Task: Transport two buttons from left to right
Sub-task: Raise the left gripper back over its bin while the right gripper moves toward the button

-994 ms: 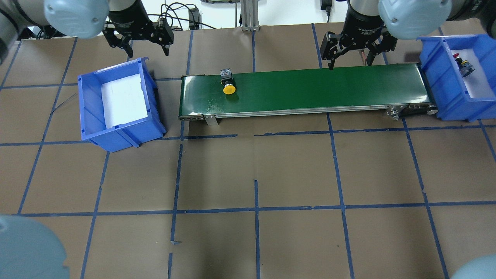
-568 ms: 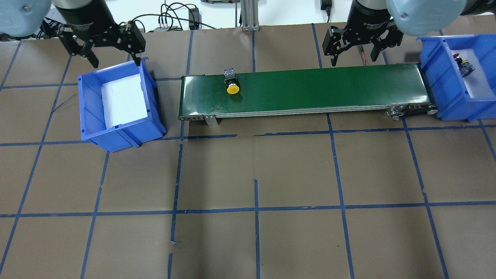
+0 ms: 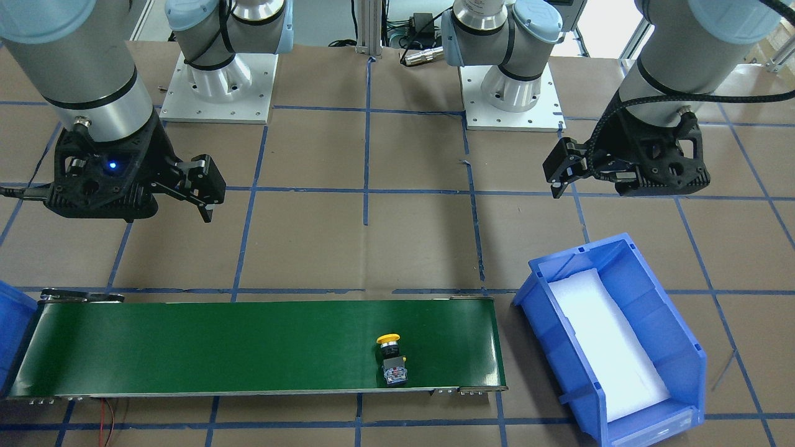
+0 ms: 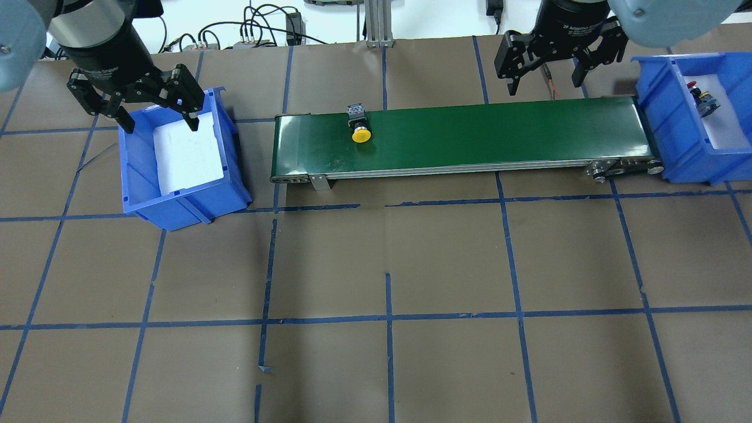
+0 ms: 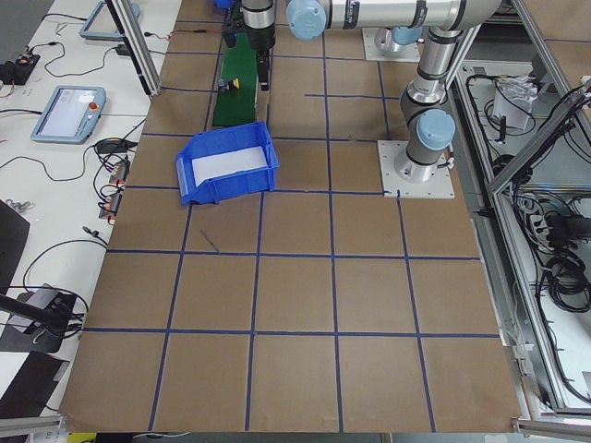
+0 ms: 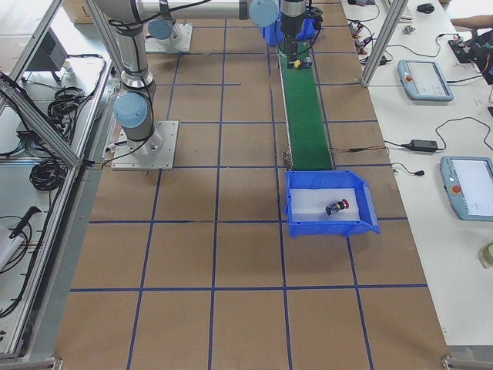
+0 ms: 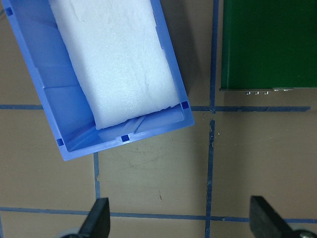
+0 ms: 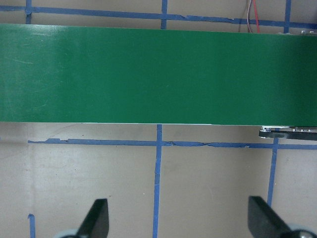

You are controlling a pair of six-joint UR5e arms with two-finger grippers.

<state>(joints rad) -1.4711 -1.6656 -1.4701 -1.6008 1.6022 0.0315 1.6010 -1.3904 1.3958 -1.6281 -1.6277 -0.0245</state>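
Overhead view first: I see the yellow button (image 4: 359,123) lying on its side on the green belt (image 4: 470,132), close to the belt's left end, its cap turned toward the robot. The red button (image 4: 702,100) sits in the right bin (image 4: 664,123), which butts against the belt's right end. My left gripper (image 4: 160,120) hangs above the left bin (image 4: 138,170) with its jaws spread wide and released. My right gripper (image 4: 545,85) hovers by the robot-side edge of the belt's right part, its jaws likewise parted and gripping nothing. Everything stands on the table (image 4: 446,258), brown with blue tape lines.

Front-facing view: the yellow button lies toward the belt edge farther from the robot, well apart from both grippers. Both grippers hang well above the table. The left bin holds only a white foam pad (image 3: 612,347).

Left side view: the left bin is nearest and the belt runs away behind it. The arms are too small there for me to read the jaws.

Right side view: the red button rests on the white foam in the right bin.

Left wrist view: two fingertips stand wide apart over the paper, with one end of the left bin and the belt's left end beyond them.

Right wrist view: the fingertips are spread over the paper, with bare green belt running across beyond them.
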